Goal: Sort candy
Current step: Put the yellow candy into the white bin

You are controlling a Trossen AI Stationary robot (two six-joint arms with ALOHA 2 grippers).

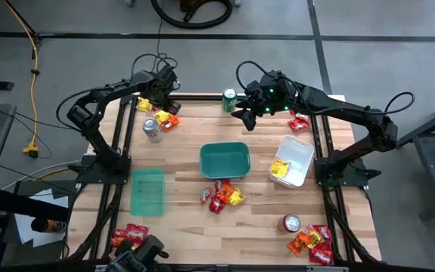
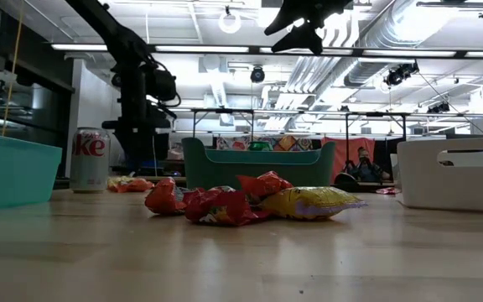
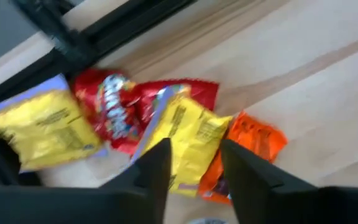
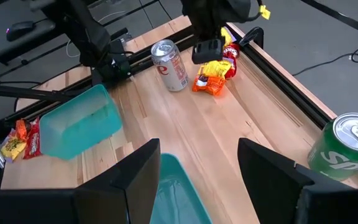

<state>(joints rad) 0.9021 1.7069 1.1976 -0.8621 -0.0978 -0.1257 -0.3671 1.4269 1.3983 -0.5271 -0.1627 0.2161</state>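
Candy packets in red, orange and yellow lie in heaps on the table. One heap (image 1: 163, 119) is at the far left corner; in the left wrist view it shows a yellow packet (image 3: 191, 134), an orange one (image 3: 248, 142) and red ones (image 3: 114, 112). My left gripper (image 1: 168, 100) hangs open just above this heap, its fingers (image 3: 156, 167) on either side of the yellow packet. My right gripper (image 1: 248, 115) is open and raised over the far middle of the table, beside a green can (image 1: 229, 98). A second heap (image 1: 222, 196) lies at mid-table.
A teal bin (image 1: 224, 160) stands mid-table, with a white bin (image 1: 297, 151) holding yellow candy to its right and a pale green bin (image 1: 147, 190) near left. More candy lies at far right (image 1: 299, 122), near left (image 1: 129, 236) and near right (image 1: 312, 243). There is a silver can (image 1: 152, 130) and a red-topped can (image 1: 291, 223).
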